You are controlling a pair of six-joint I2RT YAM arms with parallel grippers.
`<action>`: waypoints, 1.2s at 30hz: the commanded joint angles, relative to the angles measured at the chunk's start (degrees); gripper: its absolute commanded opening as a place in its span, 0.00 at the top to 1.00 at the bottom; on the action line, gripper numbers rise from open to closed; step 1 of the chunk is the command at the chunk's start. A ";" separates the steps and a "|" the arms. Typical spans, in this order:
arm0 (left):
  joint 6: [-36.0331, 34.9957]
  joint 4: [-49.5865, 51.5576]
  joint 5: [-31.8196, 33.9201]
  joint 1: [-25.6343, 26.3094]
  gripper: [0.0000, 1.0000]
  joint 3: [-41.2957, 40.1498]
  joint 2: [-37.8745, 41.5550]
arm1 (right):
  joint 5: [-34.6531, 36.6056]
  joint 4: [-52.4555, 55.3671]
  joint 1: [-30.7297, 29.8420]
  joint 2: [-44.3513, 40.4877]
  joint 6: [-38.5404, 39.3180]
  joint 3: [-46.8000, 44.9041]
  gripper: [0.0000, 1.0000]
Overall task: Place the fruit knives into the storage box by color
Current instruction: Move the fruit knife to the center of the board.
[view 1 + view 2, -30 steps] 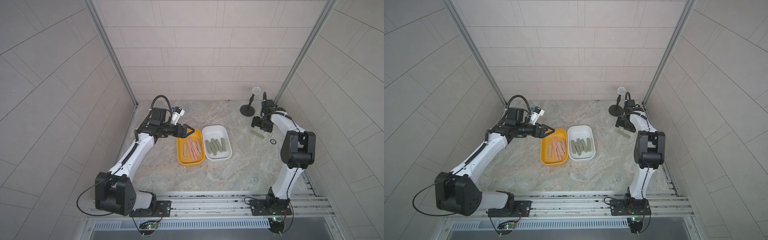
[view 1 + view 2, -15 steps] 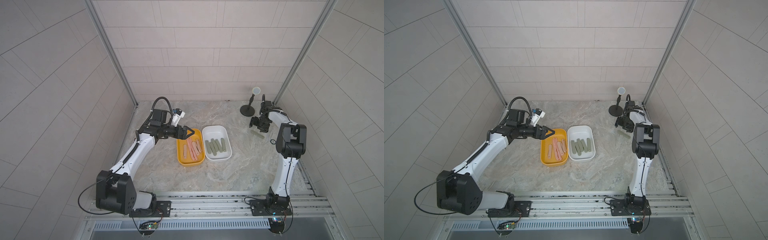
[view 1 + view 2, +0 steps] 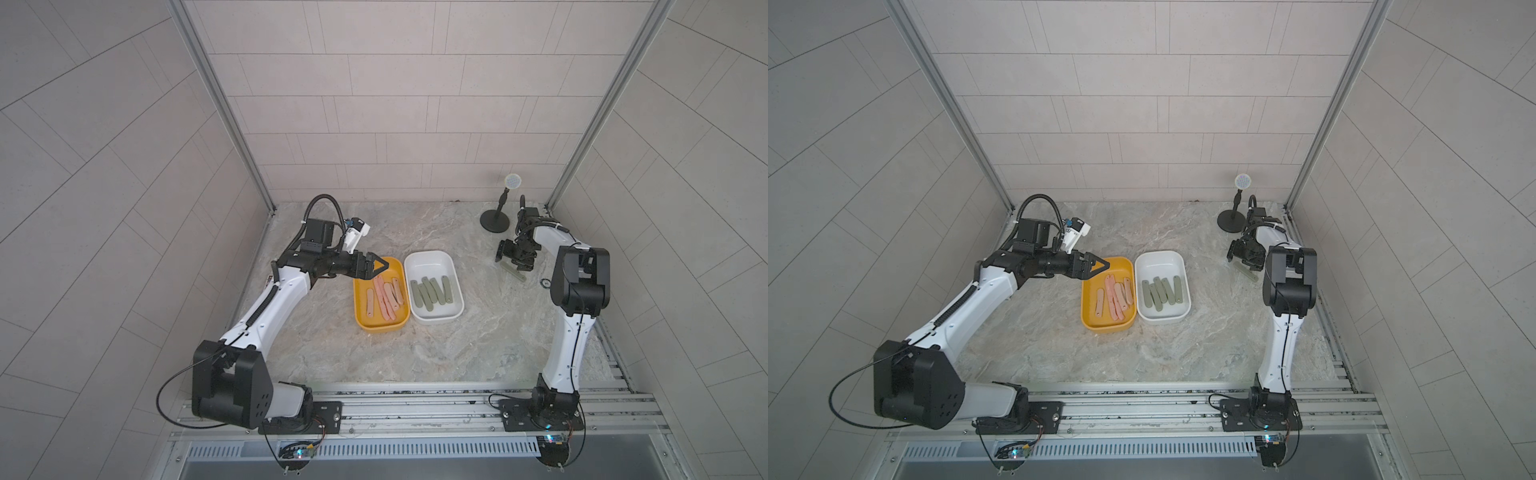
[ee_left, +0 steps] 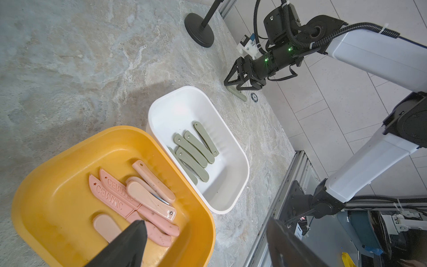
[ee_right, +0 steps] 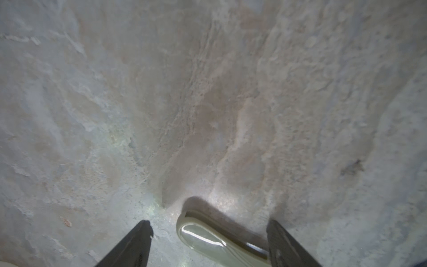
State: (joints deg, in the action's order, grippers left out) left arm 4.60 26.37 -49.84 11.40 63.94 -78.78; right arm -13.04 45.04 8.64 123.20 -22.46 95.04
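- Front rail (image 3: 415, 405) carried both arm bases; marbled tabletop (image 3: 415, 365) began just behind it.
- Mid tabletop: yellow tray (image 3: 376, 330) and white tray (image 3: 436, 326) sat side by side, long walls touching or nearly so.
- Yellow tray held the pink knives (image 3: 386, 297) only. In the left wrist view two lay unfolded with "CERAMIC" on the blade, the rest folded, overlapping in a loose pile.
- White tray held five grey-green knives (image 3: 430, 291), all folded, roughly parallel, partly overlapping.
- Left end effector (image 3: 382, 267) hovered over the yellow tray's far left corner — released, fingers apart, nothing between them.
- One loose grey-green knife (image 3: 515, 272) lay flat on the tabletop, well to the right of the white tray, outside both trays.
- Right end effector (image 3: 515, 262) was down at that knife. In the right wrist view its fingers were spread, with the knife's rounded end between them — released, not clenched on it.
- Small black ring (image 3: 545, 283) lay on the tabletop just beside the loose knife.
- Far right corner: black stand (image 3: 494, 219) with a round head, upright, behind the right end effector.
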 commanded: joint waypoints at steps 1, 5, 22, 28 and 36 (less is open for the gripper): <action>-1.17 -0.27 -0.17 0.16 0.12 -0.54 0.93 | 1.45 1.89 -0.72 -1.58 0.44 -3.02 0.19; -1.17 -0.33 -0.17 0.04 0.12 -0.57 1.11 | 2.77 1.98 -1.41 -2.90 0.73 -5.14 0.21; -1.08 -0.09 -0.23 0.04 0.12 -0.54 1.46 | 9.37 4.69 -5.20 -1.69 3.01 -6.36 0.73; -0.93 -0.18 -0.21 0.03 0.12 -0.70 1.62 | 6.81 4.47 -9.46 -3.09 3.03 -7.71 0.75; -1.16 -0.44 0.12 0.02 0.12 -1.13 2.31 | 6.18 4.32 -15.66 -5.06 2.43 -11.24 0.75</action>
State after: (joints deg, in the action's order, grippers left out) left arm 4.45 26.37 -49.71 11.38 63.29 -78.30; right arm -3.62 46.50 -4.45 118.26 -19.94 86.46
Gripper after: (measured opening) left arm 0.876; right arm 0.257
